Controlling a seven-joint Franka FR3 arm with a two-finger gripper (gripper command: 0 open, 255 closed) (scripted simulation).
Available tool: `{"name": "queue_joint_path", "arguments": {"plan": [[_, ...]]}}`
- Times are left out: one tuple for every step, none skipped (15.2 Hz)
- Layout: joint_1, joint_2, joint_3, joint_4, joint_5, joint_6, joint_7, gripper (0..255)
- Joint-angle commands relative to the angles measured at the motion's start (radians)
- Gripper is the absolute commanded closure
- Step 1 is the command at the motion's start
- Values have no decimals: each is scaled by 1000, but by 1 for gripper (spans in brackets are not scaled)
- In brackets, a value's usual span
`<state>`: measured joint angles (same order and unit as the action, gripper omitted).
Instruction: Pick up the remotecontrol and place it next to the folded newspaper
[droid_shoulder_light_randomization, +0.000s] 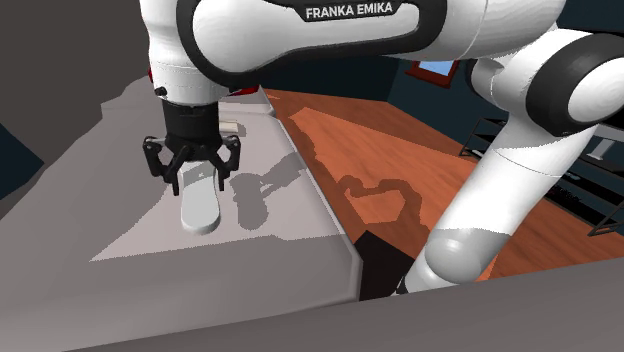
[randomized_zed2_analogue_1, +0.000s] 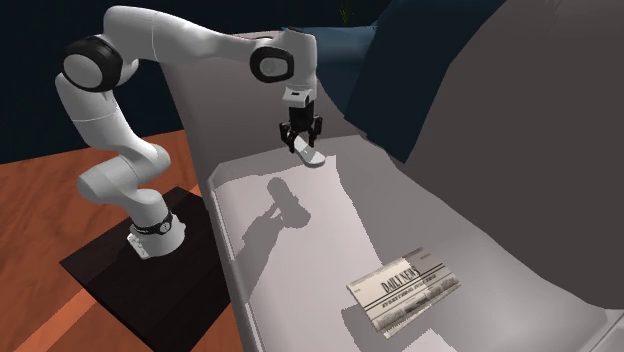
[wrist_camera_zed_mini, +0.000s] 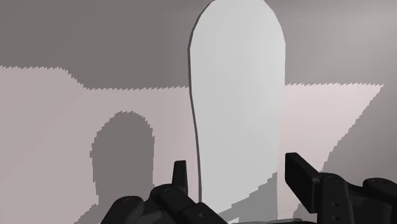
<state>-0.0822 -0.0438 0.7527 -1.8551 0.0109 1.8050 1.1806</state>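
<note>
A plain white, round-ended remote control (droid_shoulder_light_randomization: 200, 207) hangs just above the pale grey seat surface (droid_shoulder_light_randomization: 120, 215). My gripper (droid_shoulder_light_randomization: 197, 180) is shut on its near end. In the wrist view the remote control (wrist_camera_zed_mini: 236, 95) runs out between the fingers (wrist_camera_zed_mini: 180, 180) of my gripper (wrist_camera_zed_mini: 242, 181), and its shadow falls apart from it on the seat. In the second exterior view the gripper (randomized_zed2_analogue_1: 303, 145) holds the remote control (randomized_zed2_analogue_1: 312, 157) at the far end of the seat. The folded newspaper (randomized_zed2_analogue_1: 405, 290) lies flat at the near end, well away from it.
The grey seat (randomized_zed2_analogue_1: 300, 260) has a tall grey back along the second exterior view's right, with a dark blue cushion (randomized_zed2_analogue_1: 400, 70) leaning on it behind the gripper. Wooden floor (droid_shoulder_light_randomization: 400, 160) lies beside the seat's edge. The arm's base stands on a black stand (randomized_zed2_analogue_1: 120, 275).
</note>
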Motion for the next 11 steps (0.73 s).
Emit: {"name": "queue_joint_path", "arguments": {"plan": [[0, -3, -1, 26, 2, -28, -1, 255], [0, -3, -1, 39, 2, -41, -1, 255], [0, -3, -1, 41, 2, -43, -1, 255], [-9, 15, -9, 56, -11, -45, -15, 255], [-17, 33, -16, 72, -24, -48, -28, 255], [-25, 52, -24, 90, -37, -51, -40, 255], [-32, 73, -31, 109, -51, -54, -52, 255], [-38, 94, -38, 129, -65, -58, -64, 255], [-44, 116, -45, 151, -79, -63, -75, 255], [-50, 138, -52, 174, -94, -68, -86, 255], [-54, 162, -59, 199, -109, -74, -97, 255]]}}
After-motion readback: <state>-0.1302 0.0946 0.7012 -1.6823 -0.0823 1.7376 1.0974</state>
